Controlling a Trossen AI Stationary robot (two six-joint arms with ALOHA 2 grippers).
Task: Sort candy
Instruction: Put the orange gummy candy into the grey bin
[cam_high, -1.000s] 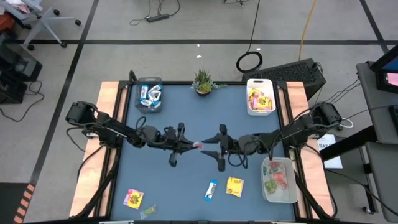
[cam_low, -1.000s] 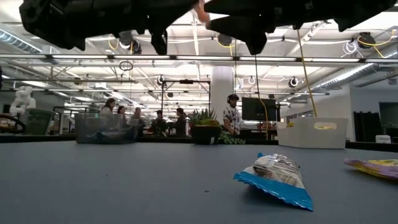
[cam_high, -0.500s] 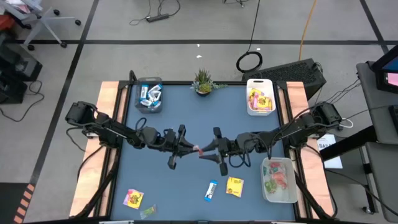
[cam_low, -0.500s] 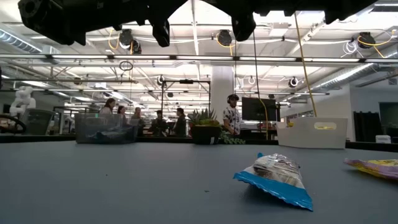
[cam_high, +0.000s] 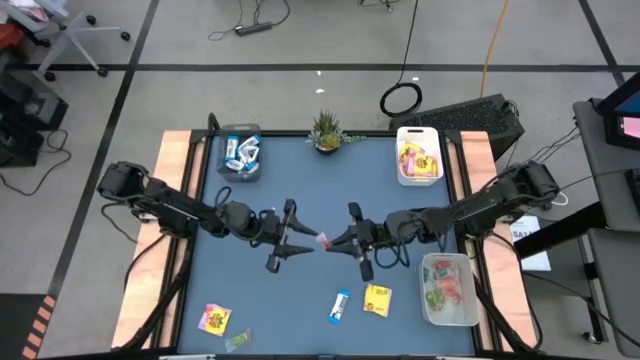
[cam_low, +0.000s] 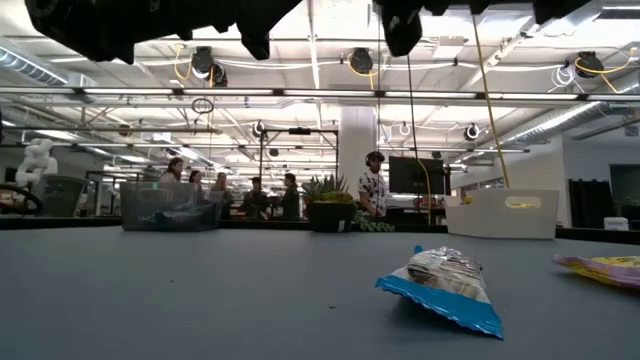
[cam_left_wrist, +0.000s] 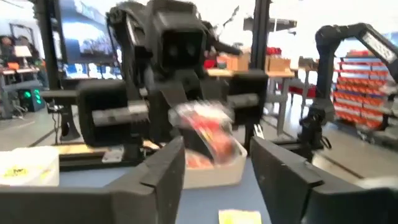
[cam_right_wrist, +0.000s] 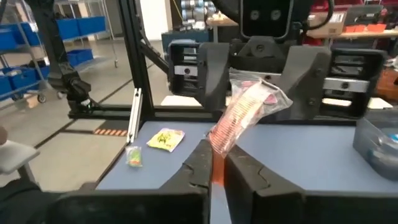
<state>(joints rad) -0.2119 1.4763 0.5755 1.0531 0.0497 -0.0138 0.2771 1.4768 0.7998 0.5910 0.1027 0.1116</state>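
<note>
Over the middle of the bench (cam_high: 300, 190) the two arms meet nose to nose, passing a red-and-pink wrapped candy (cam_high: 322, 240) from one to the other. The right hand (cam_high: 338, 241) has its fingers pinched together on one end of the wrapper, while the left hand (cam_high: 303, 237) stands with its fingers apart on either side of the other end, no longer gripping. I'd say the handover is all but done. Next, the right arm likely needs to draw back and carry the candy to the clear bin of red and green pieces (cam_high: 449, 290) at its side.
</note>
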